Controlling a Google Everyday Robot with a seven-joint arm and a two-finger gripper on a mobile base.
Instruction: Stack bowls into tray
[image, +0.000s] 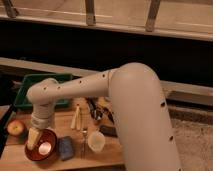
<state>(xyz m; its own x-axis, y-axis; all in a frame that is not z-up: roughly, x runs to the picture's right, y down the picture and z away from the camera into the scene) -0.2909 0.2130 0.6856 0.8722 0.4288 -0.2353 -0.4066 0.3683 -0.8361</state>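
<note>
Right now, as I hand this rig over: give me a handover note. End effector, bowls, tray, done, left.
End effector: low over the left side of the red bowl.
Red bowl: on the table, front left, between an apple and a blue sponge.
Tray: behind the bowl, partly hidden by the arm; no bowl seen in it.
Second bowl: not in view.
Done: nothing stacked.
Left: both bowls into the tray.

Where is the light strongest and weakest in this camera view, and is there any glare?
Camera view: warm light falls brightest on the arm and wooden table; a glare spot shines inside the orange-red bowl, beside the gripper that hovers above it; the green tray sits dim, near the dark band behind.
</note>
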